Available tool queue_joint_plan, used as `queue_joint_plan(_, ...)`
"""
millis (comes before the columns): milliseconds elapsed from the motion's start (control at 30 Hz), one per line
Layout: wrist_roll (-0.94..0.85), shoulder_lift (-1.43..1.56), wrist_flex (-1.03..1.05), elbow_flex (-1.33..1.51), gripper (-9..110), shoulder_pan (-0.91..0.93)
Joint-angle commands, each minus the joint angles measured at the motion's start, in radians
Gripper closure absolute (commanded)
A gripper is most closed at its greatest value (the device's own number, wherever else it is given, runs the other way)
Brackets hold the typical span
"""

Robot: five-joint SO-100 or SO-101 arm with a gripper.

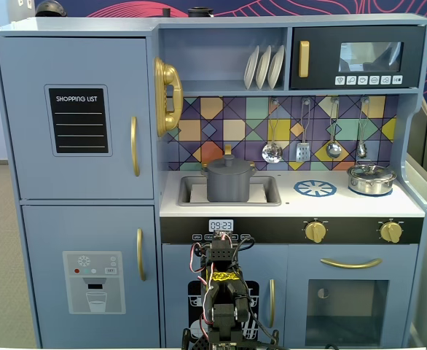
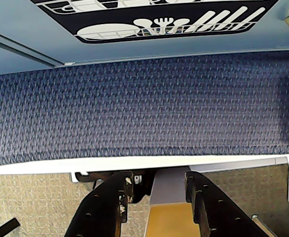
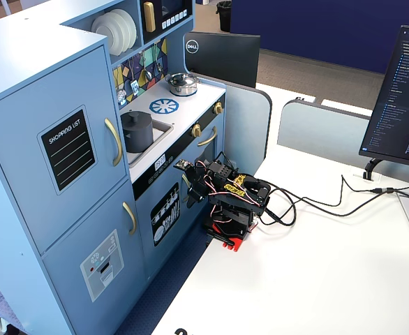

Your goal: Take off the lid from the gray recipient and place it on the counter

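The gray recipient (image 1: 228, 187) is a matte dark gray pot standing in the recessed sink (image 1: 269, 200) of the blue toy kitchen. The lid (image 1: 228, 165), with its small knob, sits on the pot. Both also show in the other fixed view: pot (image 3: 136, 134), lid (image 3: 136, 116). The white counter (image 1: 330, 207) with the printed blue burner (image 1: 315, 189) lies right of the sink. My arm (image 1: 222, 292) is folded low in front of the kitchen, far below the pot. In the wrist view my gripper (image 2: 158, 177) is open and empty, over the white table edge and blue carpet.
A shiny steel pot (image 1: 371, 179) with a glass lid stands at the counter's right end. Utensils (image 1: 302, 149) hang on the back wall above the counter. The dishwasher door (image 2: 149, 19) is just ahead of the gripper. A monitor (image 3: 400, 98) and cables (image 3: 316, 206) are on the white table.
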Motion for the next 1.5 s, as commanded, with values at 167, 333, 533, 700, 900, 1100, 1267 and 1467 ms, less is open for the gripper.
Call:
queue_joint_plan(167, 0.017, -0.002, 0.179, 0.003, 101, 0.048)
queue_joint_plan(333, 0.015, -0.002, 0.179, 0.003, 101, 0.048)
queue_joint_plan(533, 0.012, -0.018, -0.020, -0.071, 101, 0.055)
queue_joint_plan(700, -0.009, -0.170, -0.365, -0.380, 101, 0.052)
queue_joint_plan(900, -0.100, -0.302, -0.723, -0.706, 101, 0.066)
queue_joint_plan(1100, -0.150, -0.348, -0.899, -0.785, 99, 0.063)
queue_joint_plan(1267, -0.155, -0.370, -0.948, -0.775, 99, 0.064)
queue_joint_plan(1467, -0.141, -0.472, -1.015, -0.813, 88, 0.087)
